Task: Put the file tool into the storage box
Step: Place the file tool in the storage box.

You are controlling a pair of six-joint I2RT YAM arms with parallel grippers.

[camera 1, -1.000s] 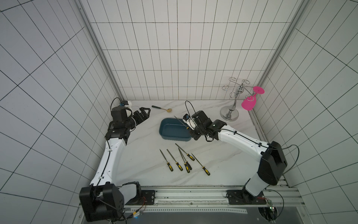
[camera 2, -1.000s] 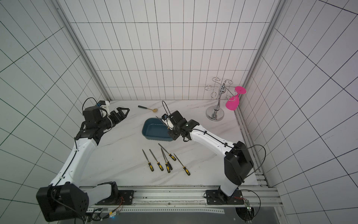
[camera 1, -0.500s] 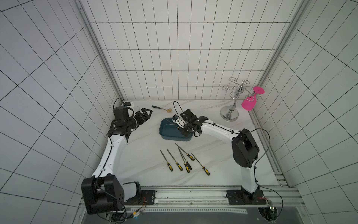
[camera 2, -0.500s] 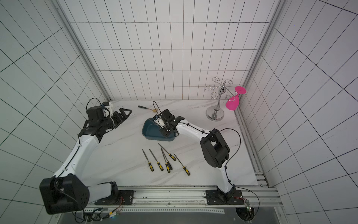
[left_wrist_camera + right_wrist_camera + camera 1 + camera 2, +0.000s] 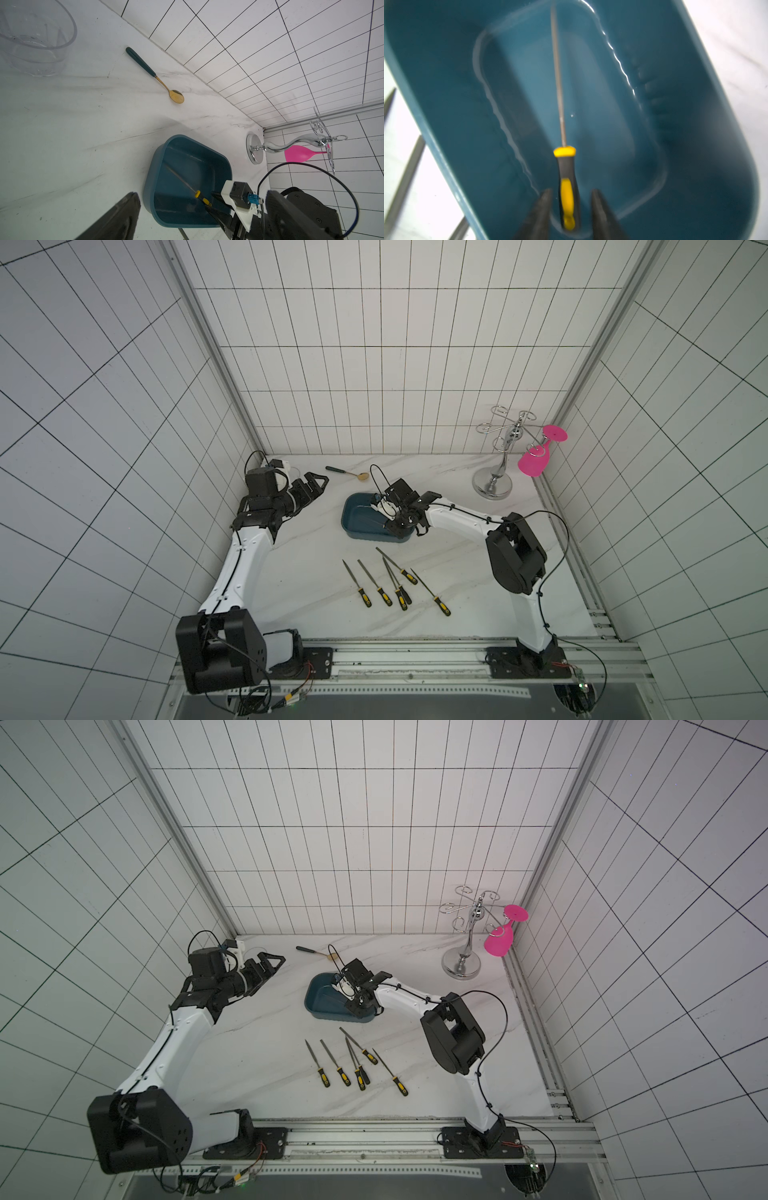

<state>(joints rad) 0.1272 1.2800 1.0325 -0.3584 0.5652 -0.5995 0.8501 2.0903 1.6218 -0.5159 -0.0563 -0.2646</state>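
Top views, box: we find the teal box flat on the table, behind its middle.
Top views, right gripper: the right gripper reaches down into the box at its right end. Its fingers are hidden here, so we cannot tell their gap.
Top views, left gripper: the left gripper hangs above the table left of the box, well apart from it, with its fingers spread wide and empty.
Top views, spare files: six spare files lie in a row in front of the box, outside it.
Left wrist, file: we see the file inside the box, slanting across its floor, with its yellow-and-black handle at the right gripper's end.
Left wrist, surroundings: a spoon, a clear cup and a rack bearing a pink glass sit elsewhere on the table.
Left wrist, left fingers: the two dark fingers sit far apart, gripping nothing.
Right wrist, file: the file lies within the box, its shaft pointing to the far wall.
Right wrist, right fingers: the fingers flank the handle, parted a little, with a strip of box floor showing on each side. We read no grip on it, though the picture is blurred.
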